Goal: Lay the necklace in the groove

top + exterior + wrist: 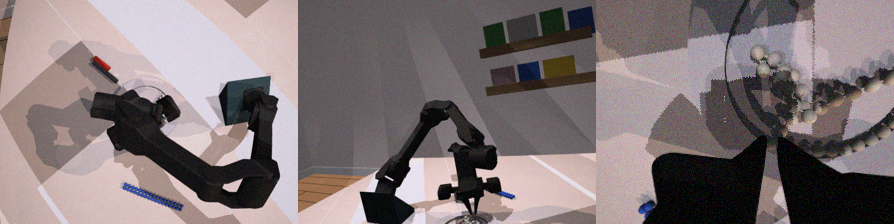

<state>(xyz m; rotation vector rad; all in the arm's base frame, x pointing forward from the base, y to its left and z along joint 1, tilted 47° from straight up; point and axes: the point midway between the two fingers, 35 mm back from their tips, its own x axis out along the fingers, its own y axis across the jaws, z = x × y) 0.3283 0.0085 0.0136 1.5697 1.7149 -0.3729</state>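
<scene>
The arm [174, 155] is reaching from its dark teal base [234, 109] across the table [33, 191] and is pointing its gripper [472, 208] straight down over the round bead board [727, 75]. The two fingers are standing almost together, with only a narrow slit between their tips, and are pinching a stretch of the pearl necklace [803, 92] at the board's edge; the exact bead in the grip is hidden behind the fingertips in the wrist view. The rest of the necklace is lying on the board: one part is bunching in a loose tangle near the centre, while another part is curving along the rim toward the right. In the top view the board is showing only as a thin arc [147, 87] beside the wrist, which is covering most of it. A strand of blue beads [153, 197] is lying straight on the table, well apart from the board, on the near side of the arm. A red and grey bar [105, 69] is resting just beyond the board's far edge. On the back wall, two wooden shelves [535, 42] are carrying coloured boxes [552, 21].
</scene>
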